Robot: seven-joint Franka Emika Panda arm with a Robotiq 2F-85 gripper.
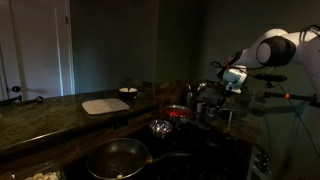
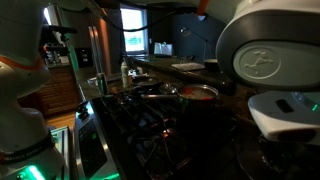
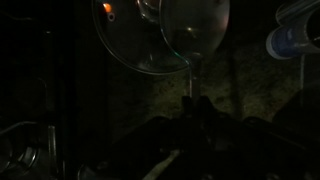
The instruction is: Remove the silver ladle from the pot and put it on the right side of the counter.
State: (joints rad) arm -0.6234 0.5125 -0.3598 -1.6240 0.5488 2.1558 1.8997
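Counting: one pot point(image 1: 178, 113), one frying pan point(image 1: 117, 158).

Steel pot point(image 1: 178, 113) near steel bowl point(image 1: 160, 127), frying pan point(image 1: 117, 158), white cutting board point(image 1: 105, 105)

In an exterior view you look from well back, over the frying pan point(image 1: 117, 158) at lower centre, along the counter point(image 1: 50, 115), with the arm point(image 1: 275, 50) at upper right. In an exterior view set tight beside the arm, its casing fills the right half. Both exterior views share the pot point(image 1: 178, 113) point(image 2: 198, 93) and the cutting board point(image 1: 105, 105). Your wrist view sits close over dark speckled stone.
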